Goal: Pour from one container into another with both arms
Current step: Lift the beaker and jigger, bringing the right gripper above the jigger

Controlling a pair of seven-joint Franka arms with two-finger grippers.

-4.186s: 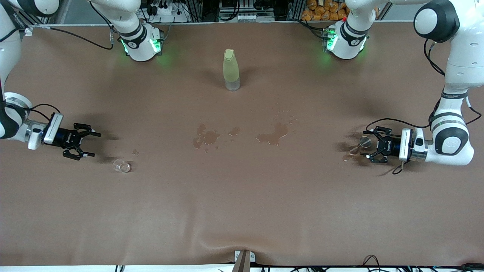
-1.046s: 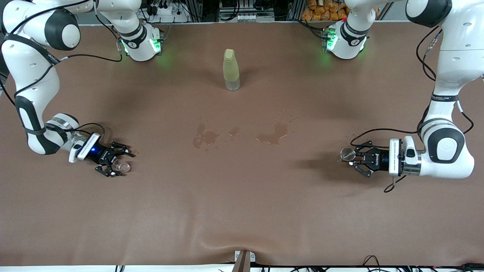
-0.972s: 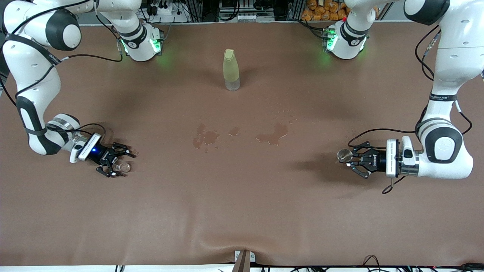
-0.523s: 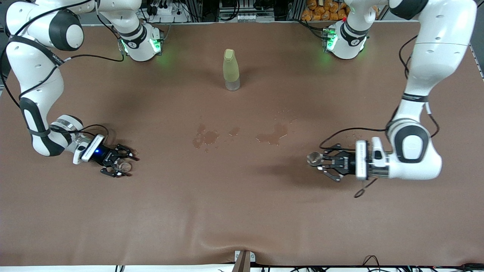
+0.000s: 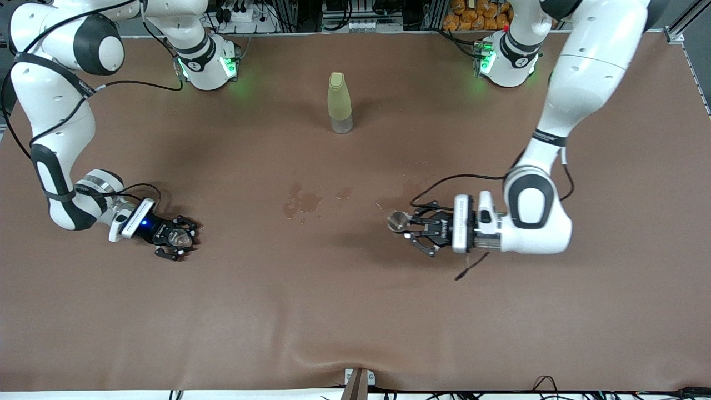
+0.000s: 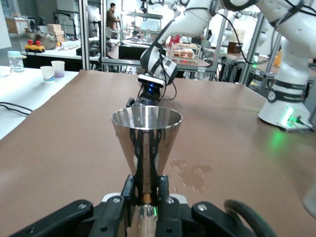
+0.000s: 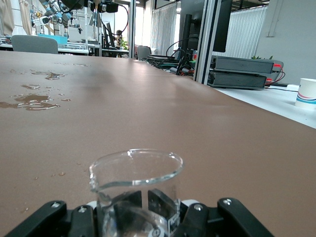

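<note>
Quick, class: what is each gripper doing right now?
Left gripper: shut on the metal cup, over the table.
Right gripper: shut on the glass beaker.

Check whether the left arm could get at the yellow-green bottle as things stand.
Probably not yet: the left gripper is shut on the metal cup, so its fingers are occupied. The table between it and the bottle holds only wet patches.

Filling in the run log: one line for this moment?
left gripper: shut on metal cup, over table | right gripper: shut on glass beaker
</note>
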